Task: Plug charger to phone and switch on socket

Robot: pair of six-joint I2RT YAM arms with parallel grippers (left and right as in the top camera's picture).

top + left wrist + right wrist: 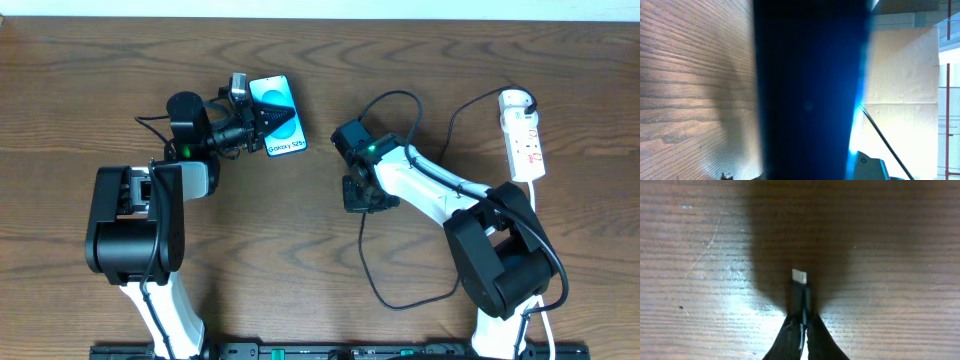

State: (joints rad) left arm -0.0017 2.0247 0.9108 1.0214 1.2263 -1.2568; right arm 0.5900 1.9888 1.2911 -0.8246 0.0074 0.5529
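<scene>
The phone (283, 110), with a light-blue screen and "Galaxy S25" text, is at the back left of centre. My left gripper (256, 120) is shut on its left edge. In the left wrist view the phone (810, 90) fills the middle as a dark blue blur. My right gripper (356, 192) is shut on the charger's connector end. In the right wrist view the connector's small metal tip (799, 276) sticks out past the shut fingers (801, 319), just above the wood. The thin black charger cable (368, 262) loops toward the front. The white socket (524, 140) lies at the far right.
The socket's thick white cord (536, 200) runs down along the right arm. A thin black cable (462, 110) arcs from behind the right gripper to the socket's far end. The table is brown wood (300, 250). A cardboard-coloured panel (905, 75) stands behind the phone in the left wrist view.
</scene>
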